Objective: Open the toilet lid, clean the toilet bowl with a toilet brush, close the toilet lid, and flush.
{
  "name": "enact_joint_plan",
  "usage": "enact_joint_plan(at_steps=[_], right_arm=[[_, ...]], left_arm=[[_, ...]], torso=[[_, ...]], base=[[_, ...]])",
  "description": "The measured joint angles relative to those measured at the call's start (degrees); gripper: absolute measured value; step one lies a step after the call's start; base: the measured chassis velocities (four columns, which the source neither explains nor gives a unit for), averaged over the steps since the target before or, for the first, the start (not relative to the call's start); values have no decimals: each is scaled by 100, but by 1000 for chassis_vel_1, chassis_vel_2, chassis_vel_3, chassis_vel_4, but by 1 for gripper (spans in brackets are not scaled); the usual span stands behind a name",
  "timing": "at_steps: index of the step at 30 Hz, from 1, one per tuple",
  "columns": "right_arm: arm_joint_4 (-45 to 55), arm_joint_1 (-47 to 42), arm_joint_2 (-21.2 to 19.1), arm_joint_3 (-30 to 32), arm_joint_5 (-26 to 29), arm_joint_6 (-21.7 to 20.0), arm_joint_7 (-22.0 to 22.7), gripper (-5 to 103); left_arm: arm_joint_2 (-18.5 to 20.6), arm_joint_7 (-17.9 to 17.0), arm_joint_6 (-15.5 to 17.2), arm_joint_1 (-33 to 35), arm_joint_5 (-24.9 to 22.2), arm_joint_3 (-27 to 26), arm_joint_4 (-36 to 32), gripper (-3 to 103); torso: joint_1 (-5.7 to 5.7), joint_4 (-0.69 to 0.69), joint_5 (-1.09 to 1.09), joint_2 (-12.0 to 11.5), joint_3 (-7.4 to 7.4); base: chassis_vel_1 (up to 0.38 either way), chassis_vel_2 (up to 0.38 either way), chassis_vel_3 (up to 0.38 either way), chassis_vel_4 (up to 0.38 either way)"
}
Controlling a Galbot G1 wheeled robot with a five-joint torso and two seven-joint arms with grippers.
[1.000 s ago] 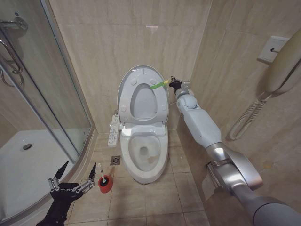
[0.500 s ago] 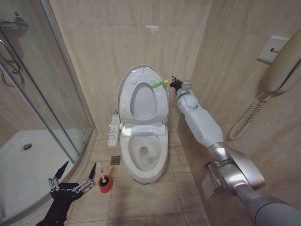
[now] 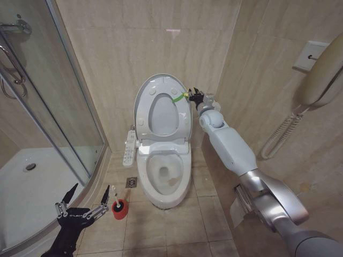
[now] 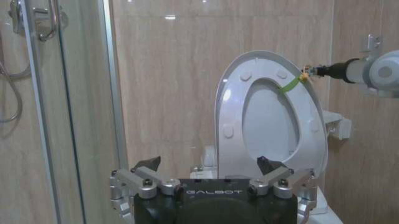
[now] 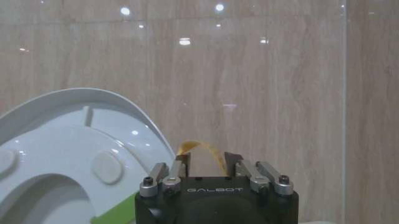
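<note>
The toilet lid [image 3: 153, 93] [image 4: 234, 102] [image 5: 56, 126] stands raised against the back wall. A green strap [image 3: 178, 98] [image 4: 290, 85] runs from its right side to my right gripper [image 3: 192, 95] [image 4: 309, 71] [image 5: 206, 161], which is starting to open at the strap's tan loop [image 5: 199, 145] just off the lid's edge. Below lies the toilet bowl [image 3: 163, 195], uncovered. The toilet brush [image 3: 114, 194] stands in its red holder [image 3: 120, 210] on the floor left of the bowl. My left gripper [image 3: 91, 187] [image 4: 208, 161] hangs open just left of the brush, apart from it.
A glass shower enclosure [image 3: 53, 107] closes off the left side. A long white button panel [image 3: 128, 147] sticks out beside the seat, with a floor drain [image 3: 131, 182] below it. A wall phone [image 3: 321, 80] and a paper holder [image 3: 244, 198] sit on the right wall.
My right gripper has shifted a little left, closer to the lid's edge, so the green strap spans a shorter gap. The left arm, lid and brush have not moved.
</note>
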Motion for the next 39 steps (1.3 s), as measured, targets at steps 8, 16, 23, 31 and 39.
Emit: enact_joint_plan(at_steps=[8,16,23,31,39], right_arm=[[283,-92,-171,-80,58,-61,96,64],[580,-238,-460,-109,157,-88,139,91],[845,-385,-692,-100,249,-90,147,100],[1123,-539,-890,-78,339,-85,151,100],[1437,-766,-1092,-76,392,-82,144,100]], left_arm=[[0,0,0,0,0,0,0,100],[0,0,0,0,0,0,0,100],[0,0,0,0,0,0,0,100],[0,0,0,0,0,0,0,100],[0,0,0,0,0,0,0,100]], torso=[[0,1,0,0,0],[0,0,0,0,0],[0,0,1,0,0],[0,0,1,0,0],[0,0,1,0,0]], base=[[0,0,0,0],[0,0,0,0],[0,0,0,0],[0,0,0,0],[0,0,0,0]])
